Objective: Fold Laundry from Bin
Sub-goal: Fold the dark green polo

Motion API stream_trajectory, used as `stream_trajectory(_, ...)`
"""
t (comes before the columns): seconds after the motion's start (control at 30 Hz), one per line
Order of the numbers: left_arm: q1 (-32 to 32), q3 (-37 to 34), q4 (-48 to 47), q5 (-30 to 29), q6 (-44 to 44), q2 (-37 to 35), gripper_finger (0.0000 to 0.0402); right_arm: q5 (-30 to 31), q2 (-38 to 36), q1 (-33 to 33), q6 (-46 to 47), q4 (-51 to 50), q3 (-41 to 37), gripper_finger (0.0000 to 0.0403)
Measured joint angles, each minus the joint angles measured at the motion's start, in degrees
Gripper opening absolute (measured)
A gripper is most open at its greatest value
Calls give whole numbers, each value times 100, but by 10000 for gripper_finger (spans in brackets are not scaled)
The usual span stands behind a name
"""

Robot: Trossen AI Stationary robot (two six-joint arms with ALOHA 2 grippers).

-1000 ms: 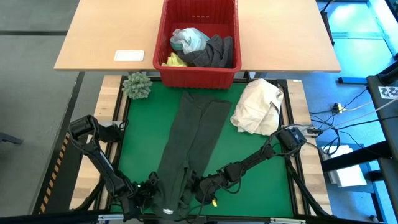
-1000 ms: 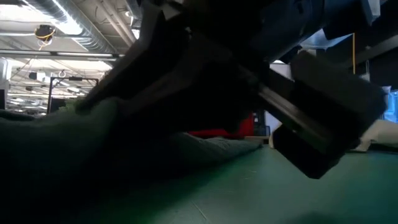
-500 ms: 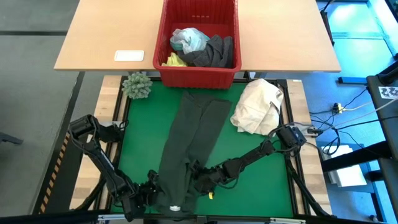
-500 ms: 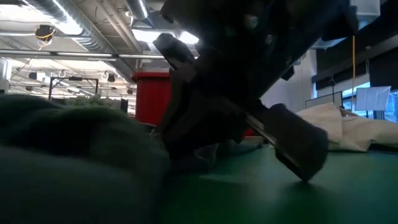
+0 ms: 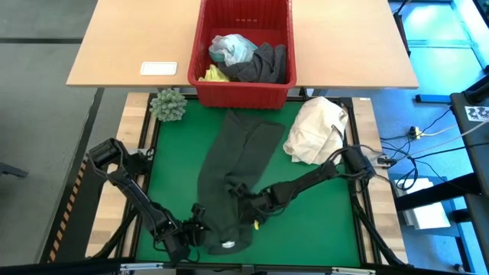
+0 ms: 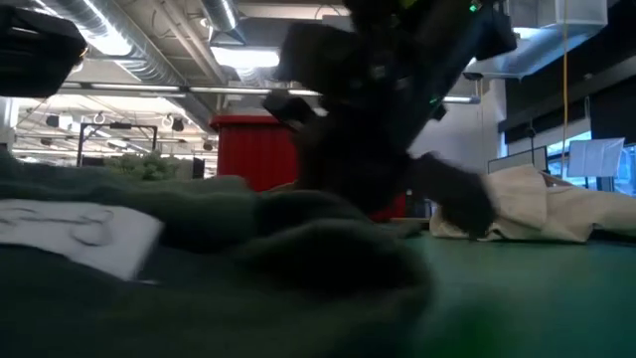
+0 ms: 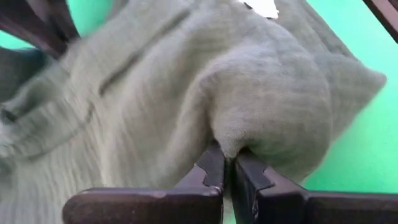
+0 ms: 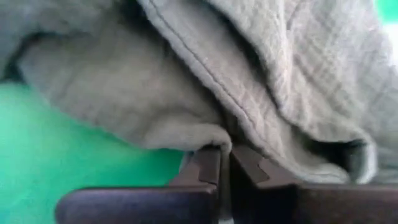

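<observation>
A long dark green-grey garment (image 5: 233, 153) lies on the green mat (image 5: 321, 221), stretching from below the red bin (image 5: 244, 93) to the near edge. Its near end is bunched up, and a white label (image 5: 227, 244) shows there. My left gripper (image 5: 202, 231) and my right gripper (image 5: 243, 205) are both shut on that near end, left and right of it. The bin holds turquoise (image 5: 233, 47), grey (image 5: 261, 65) and yellow (image 5: 212, 74) laundry. My left gripper pinches a rounded fold of the garment (image 7: 231, 134) between its two fingers, at the near end's left side. The fingers slant down from the near left. The cloth bulges above the fingers and rests on the mat. My right gripper pinches the garment by a seamed edge (image 8: 208, 134) at the near end's right side, between its two fingers. It slants down from the right. Several layers lie heaped over the fingers, slack, with the rest on the mat.
A cream-white cloth bundle (image 5: 317, 130) lies at the mat's far right. A green spiky ball (image 5: 168, 105) sits at the far left corner. A white card (image 5: 159, 68) lies on the wooden table left of the bin. Bare mat shows on both sides of the garment.
My left gripper has gone toward the table's right edge, and my right gripper toward the far edge and a little right. The garment's near end has come away from the near edge and bunched up, with its white label now on top. Its far part has stayed put.
</observation>
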Motion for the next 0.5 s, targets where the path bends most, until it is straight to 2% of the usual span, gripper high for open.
stream_trajectory(0.17,51,0,-6,120,47,0,0,-190,-351,176,671,-711,-30,60)
stream_trajectory(0.33,51,0,-8,248,44,0,0,-340,-455,458,1189,-1068,-28,122)
stream_trajectory(0.5,51,0,-3,254,41,-2,0,-72,-452,854,1470,-1218,-28,186)
